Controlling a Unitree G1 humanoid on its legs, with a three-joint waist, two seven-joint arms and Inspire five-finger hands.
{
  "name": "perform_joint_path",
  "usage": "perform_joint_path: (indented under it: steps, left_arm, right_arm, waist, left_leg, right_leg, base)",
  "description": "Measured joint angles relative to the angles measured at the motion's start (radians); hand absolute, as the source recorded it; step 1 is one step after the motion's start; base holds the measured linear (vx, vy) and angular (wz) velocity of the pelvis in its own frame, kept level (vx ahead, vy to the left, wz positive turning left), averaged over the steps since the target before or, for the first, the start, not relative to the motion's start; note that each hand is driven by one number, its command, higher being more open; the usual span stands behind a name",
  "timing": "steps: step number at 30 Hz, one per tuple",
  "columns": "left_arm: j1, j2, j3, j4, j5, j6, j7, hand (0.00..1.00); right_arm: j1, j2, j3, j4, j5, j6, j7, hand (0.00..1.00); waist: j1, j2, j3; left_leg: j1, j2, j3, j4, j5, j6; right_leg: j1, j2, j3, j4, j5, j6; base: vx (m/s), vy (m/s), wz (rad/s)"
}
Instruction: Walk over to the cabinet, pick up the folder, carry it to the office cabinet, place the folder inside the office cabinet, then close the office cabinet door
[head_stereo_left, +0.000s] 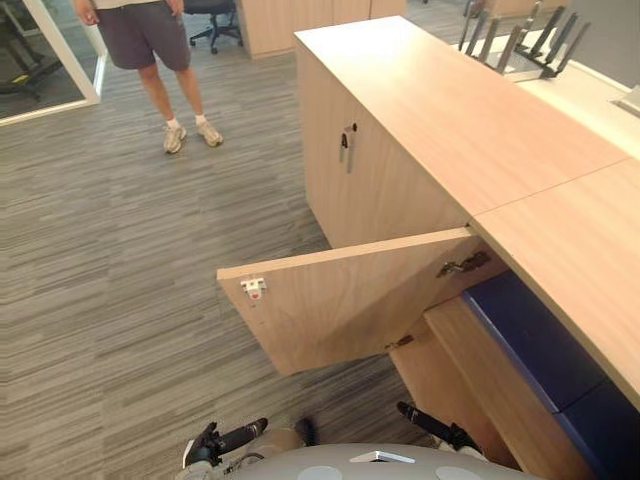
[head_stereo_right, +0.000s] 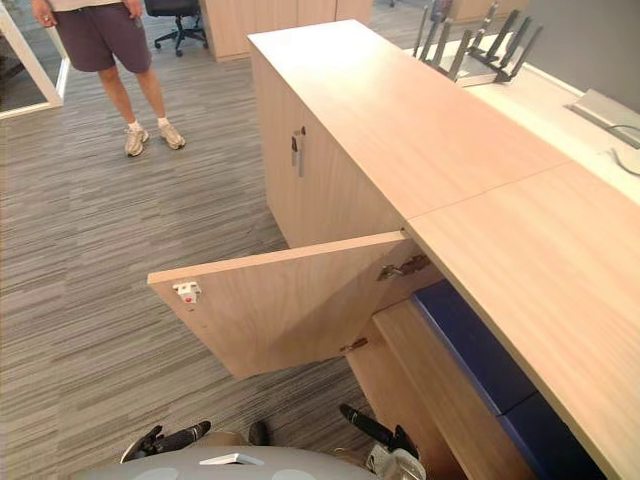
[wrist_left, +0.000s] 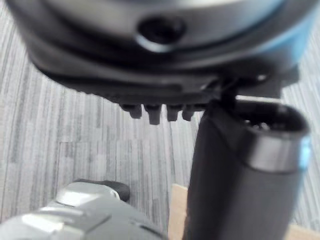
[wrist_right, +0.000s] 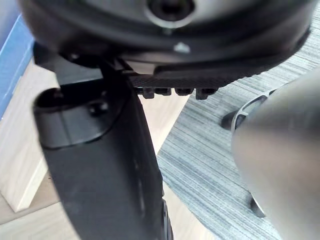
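Lying under the top of the cabinet (head_stereo_left: 450, 110), the blue folder (head_stereo_left: 530, 335) shows at the lower right of the frame, resting on a pale shelf (head_stereo_left: 470, 370) inside the open bay. Its long axis runs along the cabinet front, from mid-frame down to the lower right corner, with a broad face turned up. A faint seam crosses it, so whether it is one piece or two cannot be told.

It looks like a stiff board folder, fairly light, with a smooth cover that could slide in a loose hold. If it needs shifting, the exposed long edge towards the opening is probably the place to pinch it.

The door (head_stereo_left: 340, 305) stands wide open and spans the middle of the frame. Its hinge (head_stereo_left: 462, 265) is at its right end and a white catch (head_stereo_left: 253, 287) sits near its free left edge, with the inner face turned to the bottom of the frame. It is likely rigid and easy to swing, and the free edge would give the most leverage.

The left hand (head_stereo_left: 225, 438) and right hand (head_stereo_left: 435, 425) hang at the bottom edge, both empty with fingers loosely extended. A person (head_stereo_left: 150, 40) stands at the upper left, well apart.
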Motion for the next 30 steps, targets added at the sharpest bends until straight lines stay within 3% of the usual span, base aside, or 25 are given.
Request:
perform_joint_path:
  steps: [1,2,3,4,5,7,9,11,15,21,28,29,30]
  left_arm:
    - [-0.001,-0.003,0.011,0.0,0.0,0.0,0.0,1.0]
    - [0.001,-0.008,0.031,0.0,-0.001,-0.001,0.0,1.0]
    - [0.003,-0.019,0.048,0.001,-0.001,-0.001,0.002,1.0]
    - [0.004,-0.025,0.055,0.002,-0.002,-0.001,0.002,1.0]
    - [0.002,-0.021,0.062,0.006,-0.001,-0.001,0.002,1.0]
    - [-0.004,0.003,0.06,-0.003,0.005,-0.001,0.001,1.0]
    - [-0.007,0.015,0.07,-0.005,0.006,0.004,-0.002,1.0]
    - [-0.006,0.031,0.092,-0.025,0.005,0.008,-0.008,1.0]
    - [0.013,0.062,0.209,-0.146,-0.111,0.008,-0.03,1.0]
    - [-0.021,0.142,0.228,-0.245,-0.307,0.014,-0.067,1.0]
    - [-0.056,0.147,0.213,-0.448,-0.281,0.032,-0.062,1.0]
    - [-0.061,0.15,0.208,-0.472,-0.248,0.033,-0.056,1.0]
    - [-0.079,0.163,0.205,-0.507,-0.108,0.051,-0.054,1.0]
  right_arm:
    - [0.001,-0.002,-0.012,0.0,0.0,0.0,-0.001,1.0]
    - [0.002,-0.009,-0.023,0.004,0.0,0.006,-0.003,1.0]
    - [0.004,-0.023,-0.026,0.003,0.002,0.014,-0.003,1.0]
    - [0.007,-0.033,-0.024,0.003,-0.001,0.013,-0.002,1.0]
    - [0.01,-0.04,-0.023,0.007,-0.001,0.015,-0.002,1.0]
    - [0.006,-0.017,-0.024,0.013,-0.001,0.019,0.005,1.0]
    - [-0.004,-0.017,-0.043,0.017,0.002,0.019,0.01,1.0]
    - [-0.003,-0.02,-0.056,0.015,0.004,0.016,0.006,1.0]
    - [0.004,-0.025,-0.055,0.015,0.024,0.016,0.005,1.0]
    - [0.026,-0.044,-0.05,0.002,0.024,0.023,0.027,1.0]
    - [0.079,-0.042,-0.012,0.0,0.02,0.042,0.03,1.0]
    - [0.08,-0.039,-0.011,0.0,0.02,0.042,0.031,1.0]
    - [0.092,-0.036,-0.004,0.0,0.02,0.043,0.032,1.0]
  waist:
    - [-0.004,0.0,0.0]
    - [-0.011,0.005,0.002]
    - [-0.015,0.025,0.005]
    - [-0.015,0.037,0.004]
    - [-0.011,0.04,0.005]
    - [-0.018,0.006,-0.011]
    - [-0.015,0.023,-0.012]
    - [-0.016,0.033,-0.016]
    - [-0.012,0.036,-0.027]
    - [-0.012,0.06,-0.042]
    - [-0.011,0.029,-0.056]
    - [-0.011,0.027,-0.057]
    - [-0.01,0.024,-0.059]
  left_leg:
    - [-0.02,0.005,0.012,0.034,-0.001,0.003]
    - [-0.066,0.042,0.015,0.144,-0.009,0.023]
    - [-0.086,0.119,-0.006,0.21,-0.004,-0.002]
    - [-0.085,0.135,-0.031,0.2,-0.016,-0.057]
    - [-0.073,0.079,-0.038,0.164,-0.001,-0.031]
    - [-0.049,0.017,-0.049,0.033,0.066,-0.005]
    - [-0.008,-0.006,-0.056,-0.101,0.139,0.01]
    - [0.027,-0.015,-0.056,-0.18,0.173,0.01]
    - [0.091,-0.024,-0.037,-0.297,0.228,0.009]
    - [0.113,-0.015,0.029,-0.301,0.222,-0.001]
    - [0.121,0.003,0.06,-0.303,0.224,-0.028]
    - [0.122,0.009,0.062,-0.303,0.224,-0.032]
    - [0.123,0.016,0.063,-0.303,0.224,-0.037]
  right_leg:
    - [0.002,-0.013,-0.014,0.003,-0.006,0.009]
    - [0.002,-0.038,-0.043,0.022,-0.022,0.034]
    - [0.005,-0.046,-0.062,0.048,-0.032,0.05]
    - [0.006,-0.045,-0.064,0.055,-0.034,0.058]
    - [0.006,-0.073,-0.062,0.047,-0.032,0.06]
    - [-0.016,-0.093,-0.057,0.019,-0.002,0.057]
    - [-0.039,-0.083,-0.056,-0.004,0.074,0.055]
    - [-0.037,-0.081,-0.051,-0.019,0.104,0.057]
    - [-0.034,-0.078,-0.014,-0.035,0.106,0.056]
    - [-0.028,-0.066,0.03,-0.083,0.093,0.042]
    - [-0.028,-0.047,0.057,-0.104,0.038,0.038]
    - [-0.028,-0.043,0.058,-0.103,0.035,0.038]
    - [-0.028,-0.034,0.061,-0.104,0.033,0.034]
  base:
    - [0.05,0.211,0.74]
    - [0.06,0.225,0.61]
    - [0.06,0.229,0.5]
    - [0.03,0.253,0.42]
    - [0.02,0.263,0.4]
    - [0.01,0.203,0.43]
    - [-0.01,0.124,0.11]
    - [0.0,0.084,-0.02]
    - [-0.01,-0.012,-0.17]
    - [-0.02,-0.064,-0.34]
    - [-0.02,-0.077,-0.17]
    - [0.03,-0.069,-0.07]
    - [0.03,-0.076,-0.06]
